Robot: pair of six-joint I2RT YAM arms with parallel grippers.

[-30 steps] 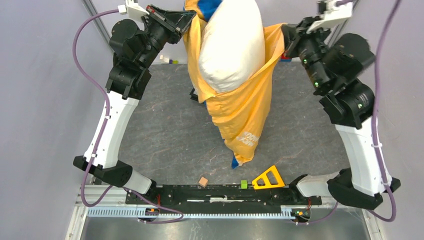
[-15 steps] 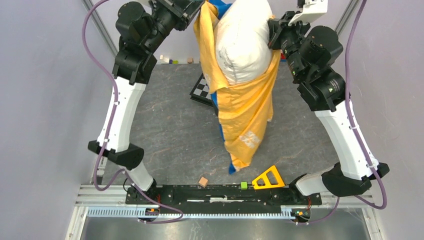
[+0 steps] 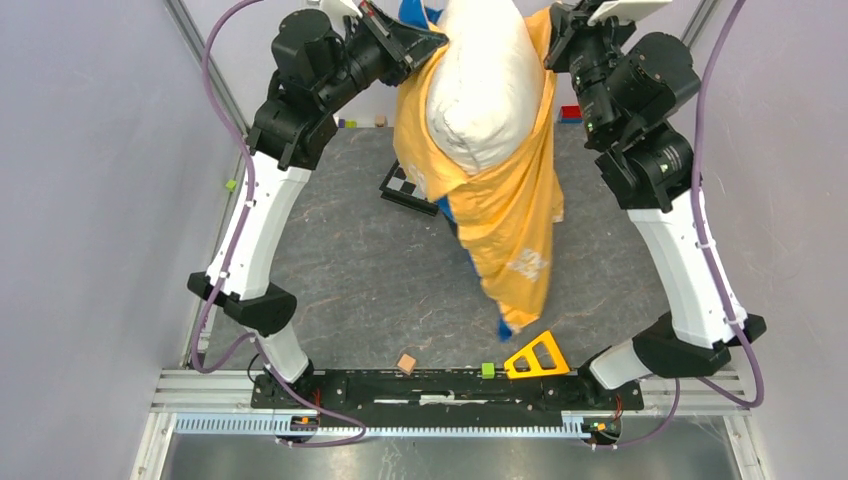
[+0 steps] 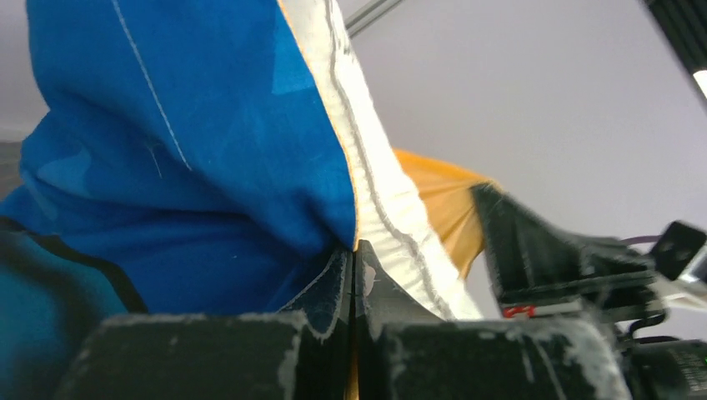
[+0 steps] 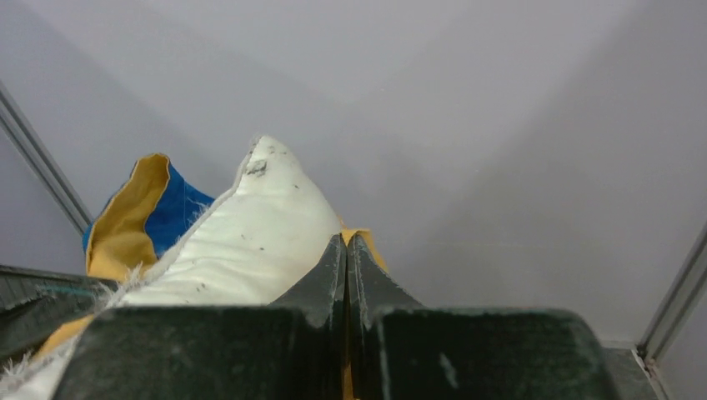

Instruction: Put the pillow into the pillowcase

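Hold: left gripper [image 4: 354, 254] and right gripper [image 5: 347, 242] each clamp a rim of the pillowcase [image 3: 512, 215] high over the table [image 3: 330, 280], I'd guess so gravity slides the pillow [image 3: 488, 90] down | pillow between them, top bulging out | surface: dark grey, checkerboard [image 3: 400, 186], orange triangle [image 3: 536, 356] | room: lilac walls [image 3: 90, 200]

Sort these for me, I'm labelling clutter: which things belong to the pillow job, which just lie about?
Job: pillow, pillowcase, left gripper and right gripper shut on its edge.
Lying about: orange triangle, checkered board, brown cube, green cube.
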